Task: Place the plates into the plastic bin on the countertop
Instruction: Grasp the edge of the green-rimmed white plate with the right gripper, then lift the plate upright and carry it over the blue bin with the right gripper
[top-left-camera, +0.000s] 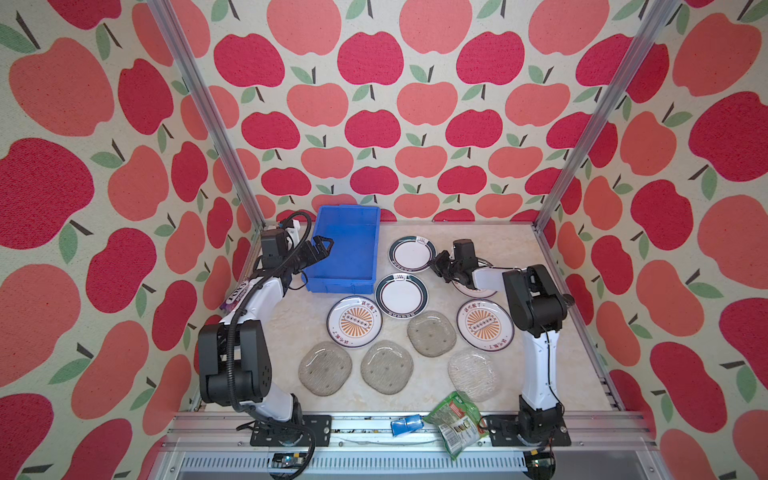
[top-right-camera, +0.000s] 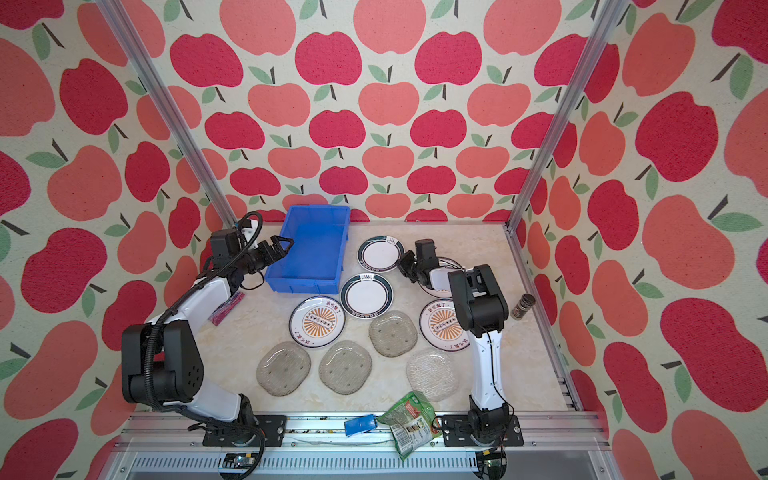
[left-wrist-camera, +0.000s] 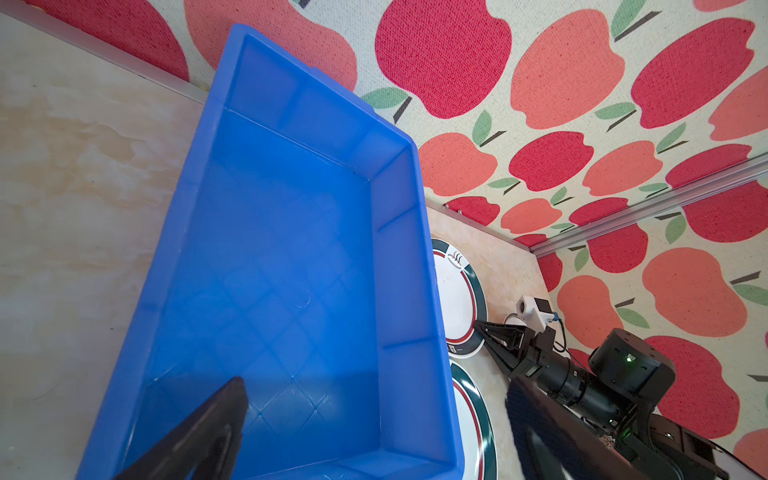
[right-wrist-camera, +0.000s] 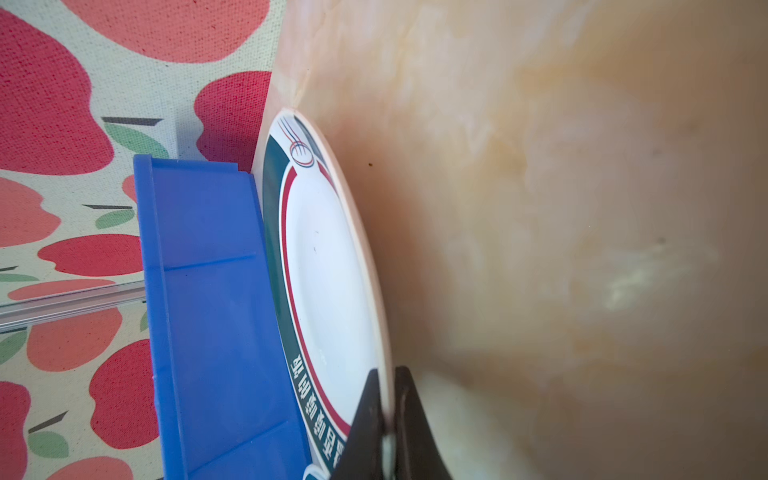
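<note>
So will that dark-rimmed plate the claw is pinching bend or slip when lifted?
The plate looks rigid and glossy, so it probably won't bend. The right gripper is shut on just its thin edge, so it may tilt or slide in the grip. If it is ceramic, which I cannot tell, a drop could chip it.

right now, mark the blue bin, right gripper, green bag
blue bin (top-left-camera: 340, 286), in a top view, near wall
right gripper (right-wrist-camera: 388, 370), right wrist view, between fingertips
green bag (top-left-camera: 455, 422), in a top view, its middle
</note>
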